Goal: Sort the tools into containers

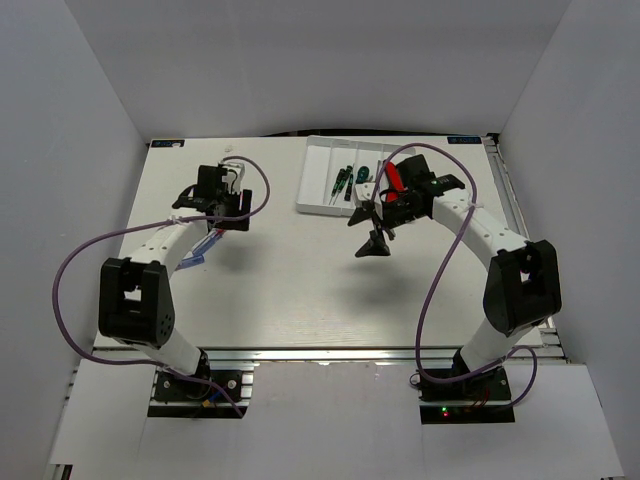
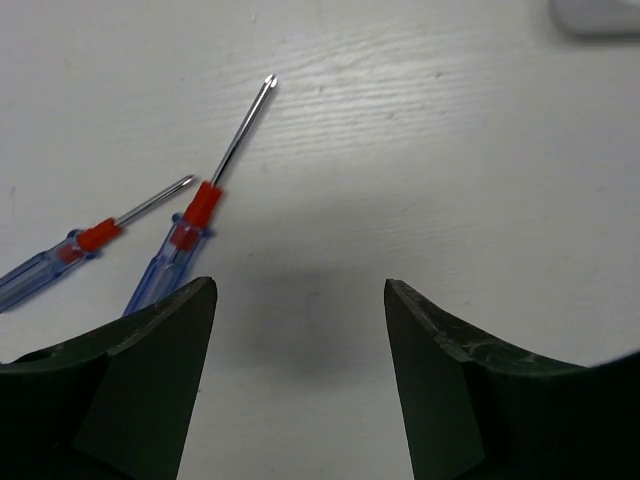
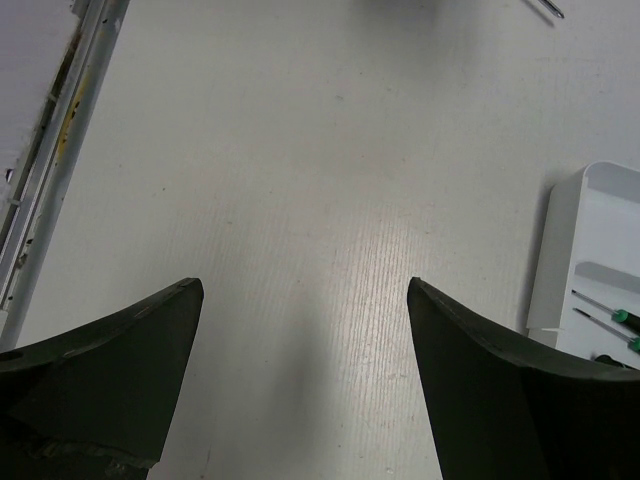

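Observation:
The white tray [image 1: 322, 172] with long compartments lies at the back centre. Green-handled screwdrivers [image 1: 345, 180] lie in it, and a red-and-black utility knife [image 1: 393, 178] shows at its right part, half hidden by my right arm. Two small blue-handled screwdrivers with red collars [image 2: 190, 225] lie on the table just ahead-left of my left gripper [image 2: 300, 300], which is open and empty. In the top view they lie beside the left arm [image 1: 200, 246]. My right gripper [image 3: 305, 295] is open and empty above bare table, in front of the tray.
White walls enclose the table on three sides. A metal rail [image 3: 60, 130] runs along the table edge. Purple cables [image 1: 75, 260] loop off both arms. The tray's corner [image 2: 600, 15] shows at the top right of the left wrist view.

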Robot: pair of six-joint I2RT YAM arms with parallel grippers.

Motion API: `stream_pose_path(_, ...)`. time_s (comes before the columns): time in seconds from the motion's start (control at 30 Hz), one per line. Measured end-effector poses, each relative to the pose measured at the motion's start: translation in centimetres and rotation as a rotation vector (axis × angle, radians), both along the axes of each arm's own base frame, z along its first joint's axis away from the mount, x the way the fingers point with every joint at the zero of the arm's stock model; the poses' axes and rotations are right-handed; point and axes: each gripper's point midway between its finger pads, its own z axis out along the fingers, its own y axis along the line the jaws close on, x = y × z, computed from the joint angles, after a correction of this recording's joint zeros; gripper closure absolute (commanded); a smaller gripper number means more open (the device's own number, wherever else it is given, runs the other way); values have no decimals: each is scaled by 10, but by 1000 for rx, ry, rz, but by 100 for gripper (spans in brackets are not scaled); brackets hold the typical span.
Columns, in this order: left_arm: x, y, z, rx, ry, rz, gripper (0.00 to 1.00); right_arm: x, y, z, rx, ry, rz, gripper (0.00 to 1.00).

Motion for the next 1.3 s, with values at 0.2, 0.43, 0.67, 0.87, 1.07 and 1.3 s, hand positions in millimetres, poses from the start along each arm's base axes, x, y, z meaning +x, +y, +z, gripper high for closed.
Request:
stream_pose_path(0.2,-12,38,-25,173,89,30,24,1,-1,-2,-13,5,-9,11)
stream_pose_path(0.43,-15,73,-37,269,132,73,32,0,-2,-3,-20,23,-21,10)
stream_pose_path(0.67,-26,86,-70,293,237,66,38,0,-2,-5,-21,27,-26,11)
stream_pose_path(0.87,-28,85,-88,298,282,32,40,1,-3,-6,-32,29,-36,10)
stream_pose_path(1.07,-14,89,-87,307,271,23,42,1,-4,-8,-39,30,-41,11)
stream_pose_path(1.3,-8,90,-86,306,264,21,44,-1,-5,-11,-45,35,-43,10)
